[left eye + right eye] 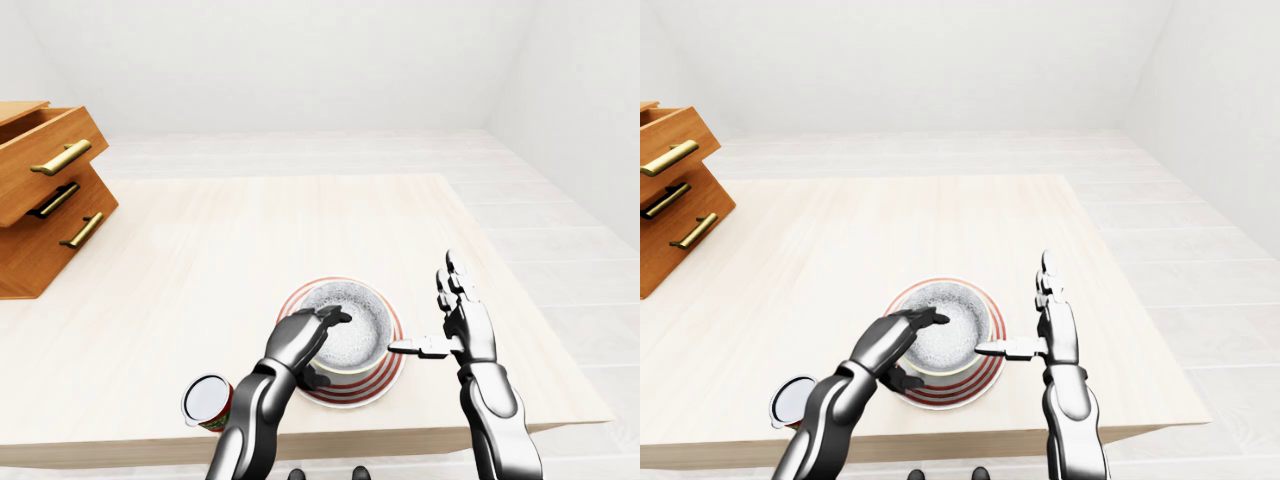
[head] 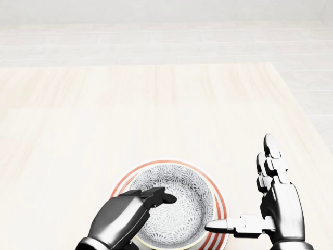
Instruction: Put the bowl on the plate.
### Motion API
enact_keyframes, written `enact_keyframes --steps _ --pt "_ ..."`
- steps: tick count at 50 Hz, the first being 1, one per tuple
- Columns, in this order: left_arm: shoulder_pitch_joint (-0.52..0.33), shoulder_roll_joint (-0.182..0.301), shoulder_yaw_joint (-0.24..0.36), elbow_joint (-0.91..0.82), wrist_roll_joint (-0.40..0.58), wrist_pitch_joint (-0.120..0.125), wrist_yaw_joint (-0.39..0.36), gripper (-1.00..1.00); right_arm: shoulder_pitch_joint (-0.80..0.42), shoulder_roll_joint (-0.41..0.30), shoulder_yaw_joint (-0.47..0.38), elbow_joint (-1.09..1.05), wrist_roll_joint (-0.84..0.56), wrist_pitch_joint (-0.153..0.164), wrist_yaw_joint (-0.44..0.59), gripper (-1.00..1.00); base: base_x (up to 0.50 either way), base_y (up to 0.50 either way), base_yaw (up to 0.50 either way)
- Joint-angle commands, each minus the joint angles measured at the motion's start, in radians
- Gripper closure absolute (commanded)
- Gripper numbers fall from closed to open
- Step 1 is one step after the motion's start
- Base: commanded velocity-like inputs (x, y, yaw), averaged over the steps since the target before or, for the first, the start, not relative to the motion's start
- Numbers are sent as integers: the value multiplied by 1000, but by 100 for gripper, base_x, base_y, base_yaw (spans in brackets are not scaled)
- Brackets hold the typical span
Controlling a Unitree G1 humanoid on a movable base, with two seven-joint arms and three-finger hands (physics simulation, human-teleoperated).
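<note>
Left-eye view, far left: a wooden drawer chest (image 1: 45,190) with brass handles stands on the pale wooden table (image 1: 300,230), and its top drawer juts out further than the two below
Can: a small can (image 1: 208,401) with a red and green wall and a pale top sits near the table's bottom edge, to the lower left of the plate and apart from it; whether it is upright or tilted cannot be told
Left hand: the left hand (image 2: 125,216) comes in from the bottom of the head view, its fingers (image 2: 161,197) reaching loosely over the bowl's near-left rim; the right-eye view shows the thumb low beside the outer wall, so the fingers straddle the rim without pinching it, and contact cannot be told
Bowl: the bowl (image 2: 179,208), grey and white with a flower pattern inside, sits upright in the middle of the plate
Plate: the plate (image 2: 222,203) is white with red rings, lies flat near the table's bottom edge, and its rim shows all round the bowl
Right hand: the right hand (image 2: 283,208) stands just right of the plate, spread wide and holding nothing, with fingers straight toward the top of the view and the thumb stretched sideways, its tip over the plate's right rim
</note>
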Motion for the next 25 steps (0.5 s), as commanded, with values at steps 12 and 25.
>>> enact_keyframes --steps 12,25 --pt "35 13 -5 -86 9 36 -52 -30 -14 -3 1 10 1 0 -1 -100 0 0 0" --pt "65 24 3 -208 21 54 -125 -36 -9 -4 -6 20 4 0 1 -100 0 0 0"
